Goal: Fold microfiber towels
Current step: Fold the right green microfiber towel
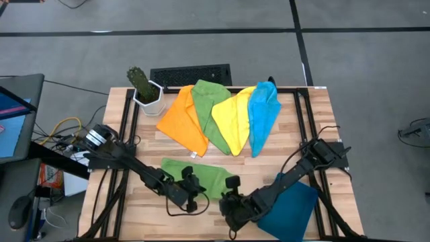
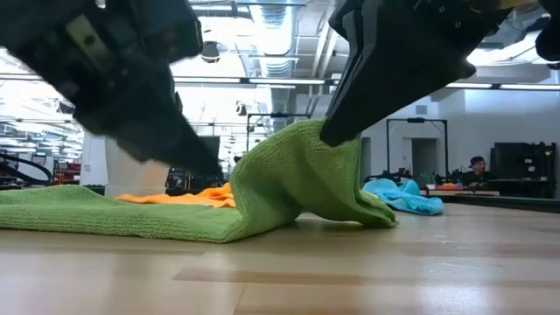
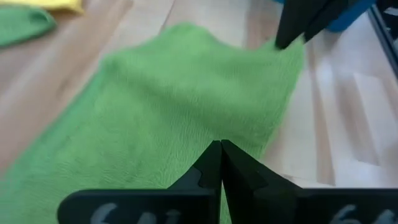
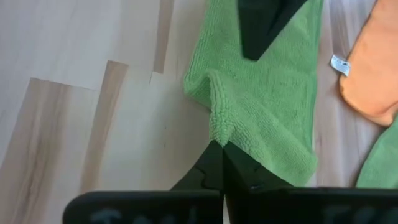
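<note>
A green microfiber towel (image 1: 201,176) lies as a folded strip near the table's front edge; in the low view its right end rises into a peak (image 2: 311,136). My right gripper (image 4: 221,146) is shut on that end. My left gripper (image 3: 221,148) is shut, its tips over the towel's middle (image 1: 193,183). Orange (image 1: 183,119), green (image 1: 209,107), yellow (image 1: 234,117) and blue (image 1: 263,114) towels lie fanned out, overlapping, at the far side. My right gripper pinches the green towel's edge at its right end (image 4: 219,127) between its two fingers, slanting down from the table's near right. The cloth puckers at the fingertips and is drawn up into a peak; the rest lies on the table. My left gripper's shut tips stand over the towel's middle (image 3: 205,124); whether they touch it I cannot tell.
A dark teal cloth (image 1: 292,205) lies at the near right, under my right arm. A potted cactus (image 1: 144,87) stands at the far left corner. Bare wood shows between the folded towel and the fanned towels.
</note>
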Motion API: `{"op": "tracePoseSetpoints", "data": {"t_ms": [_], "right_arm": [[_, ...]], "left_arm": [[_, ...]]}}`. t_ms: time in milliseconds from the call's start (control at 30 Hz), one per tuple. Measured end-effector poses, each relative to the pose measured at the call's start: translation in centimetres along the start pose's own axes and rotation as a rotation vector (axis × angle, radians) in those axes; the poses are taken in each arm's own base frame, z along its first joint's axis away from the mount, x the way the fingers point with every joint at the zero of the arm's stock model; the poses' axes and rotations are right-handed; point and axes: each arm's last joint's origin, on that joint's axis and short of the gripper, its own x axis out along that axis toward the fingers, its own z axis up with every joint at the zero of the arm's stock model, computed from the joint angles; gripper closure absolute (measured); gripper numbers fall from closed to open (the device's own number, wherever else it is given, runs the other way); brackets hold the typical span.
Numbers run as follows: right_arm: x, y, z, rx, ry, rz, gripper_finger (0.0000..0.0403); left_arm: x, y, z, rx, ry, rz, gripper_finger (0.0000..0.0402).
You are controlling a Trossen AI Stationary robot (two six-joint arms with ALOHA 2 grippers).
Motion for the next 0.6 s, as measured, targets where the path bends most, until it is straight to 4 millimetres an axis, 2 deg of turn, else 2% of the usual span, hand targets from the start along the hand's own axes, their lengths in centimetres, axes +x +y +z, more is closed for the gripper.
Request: {"op": "tracePoseSetpoints", "data": {"t_ms": [100,367,600], "right_arm": [[0.0,0.0,0.0,0.002,-0.002,-0.006,0.0380],[0.1,-0.2,0.1,0.004,-0.007,-0.017,0.0382],[0.1,-0.2,0.1,-0.006,-0.010,-0.020,0.0383]], "left_arm": [[0.5,-0.5,-0.6,-0.011,-0.005,0.005,0.0401],[2.5,-2.9,-0.4,0.005,-0.014,0.001,0.0401],[4.2,-3.6,-1.2,0.021,0.019,-0.001,0.0401]]}}
